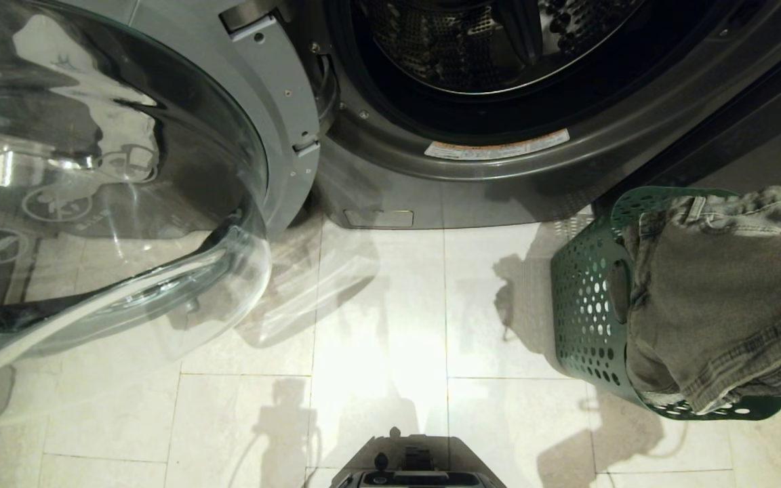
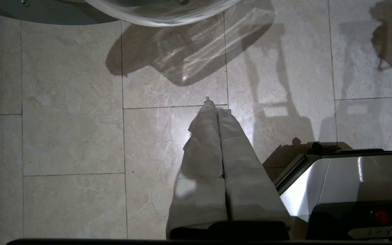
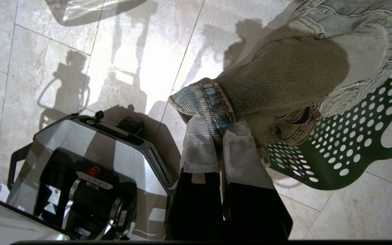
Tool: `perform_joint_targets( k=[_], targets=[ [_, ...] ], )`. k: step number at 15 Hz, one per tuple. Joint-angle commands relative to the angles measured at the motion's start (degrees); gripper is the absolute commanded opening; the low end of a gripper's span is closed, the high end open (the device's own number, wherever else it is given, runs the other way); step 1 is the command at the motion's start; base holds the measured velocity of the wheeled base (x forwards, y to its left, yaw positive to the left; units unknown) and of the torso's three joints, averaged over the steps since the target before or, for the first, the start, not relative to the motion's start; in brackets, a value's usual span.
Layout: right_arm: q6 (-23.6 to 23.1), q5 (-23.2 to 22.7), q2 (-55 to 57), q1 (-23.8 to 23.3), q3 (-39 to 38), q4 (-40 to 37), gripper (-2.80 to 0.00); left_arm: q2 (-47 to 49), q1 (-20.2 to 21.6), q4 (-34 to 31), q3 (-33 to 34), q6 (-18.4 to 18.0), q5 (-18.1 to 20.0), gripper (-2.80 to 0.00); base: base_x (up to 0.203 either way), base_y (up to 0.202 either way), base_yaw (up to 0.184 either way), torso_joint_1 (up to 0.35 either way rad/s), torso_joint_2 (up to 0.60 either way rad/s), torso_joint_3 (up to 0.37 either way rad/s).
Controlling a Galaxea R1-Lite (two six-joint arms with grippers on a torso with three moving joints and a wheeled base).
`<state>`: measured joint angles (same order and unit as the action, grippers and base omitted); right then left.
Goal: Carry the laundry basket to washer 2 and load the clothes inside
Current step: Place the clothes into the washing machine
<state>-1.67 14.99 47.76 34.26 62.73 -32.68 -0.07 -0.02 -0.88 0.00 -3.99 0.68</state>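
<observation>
Pale stone floor tiles (image 1: 377, 318) with thin grout lines, strongly lit and crossed by shadows. At the far edge stands washer 2 (image 1: 472, 169), a dark grey front-loader; its numeral label is not in view. Its drum opening (image 1: 492, 47) is exposed and its round glass door (image 1: 92, 203) is swung fully open toward the robot's left. The front of the robot's base (image 1: 417, 468) shows at the near edge of the head view.

Left gripper (image 2: 217, 107): hangs pointing down over bare tile beside the base, its cloth-covered fingers (image 2: 237, 163) pressed together with nothing between them.

Right gripper (image 3: 220, 127): seen only from its own wrist camera, above the floor next to the base (image 3: 87, 160). Its two padded fingers (image 3: 199, 146) are pinched on a thick stitched hem of the clothes (image 3: 284, 75), a pale denim garment.

The laundry basket (image 1: 584, 305), dark green with round holes, rests on the tiles at the robot's right, just before the washer's lower front corner. The denim is heaped over the basket's rim and drapes down its side, so the held hem lies at the gripper tips while the bulk of the cloth extends beyond them, across the basket.
</observation>
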Motion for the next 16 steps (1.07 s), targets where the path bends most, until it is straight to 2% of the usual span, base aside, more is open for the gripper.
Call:
perform_joint_targets(
  k=[1, 8, 14, 16],
  targets=[
    [-0.09, 0.12, -0.30, 0.02, -0.07, -0.19, -2.80, -0.01, 0.02, 0.00, 0.09, -0.01, 0.02, -2.80, 0.000, 0.000, 0.000, 0.000, 0.00, 0.000],
    [-0.18, 0.21, -0.39, 0.02, -0.42, -0.19, -2.80, -0.01, -0.05, 0.00, 0.09, 0.01, 0.02, -2.80, 0.000, 0.000, 0.012, 0.000, 0.00, 0.000],
    [-0.18, 0.66, -1.18, 0.02, -0.42, -0.36, -2.80, -0.01, 0.02, 0.00, 0.09, -0.06, 0.02, -2.80, 0.001, -0.010, 0.163, 0.002, 0.00, 0.001],
    [-0.35, 3.16, -1.78, -0.03, -0.57, -0.45, -2.80, -0.01, 0.00, 0.00, 0.09, -0.06, 0.02, -2.80, -0.001, -0.012, 0.166, 0.001, 0.00, 0.004]
  ],
)
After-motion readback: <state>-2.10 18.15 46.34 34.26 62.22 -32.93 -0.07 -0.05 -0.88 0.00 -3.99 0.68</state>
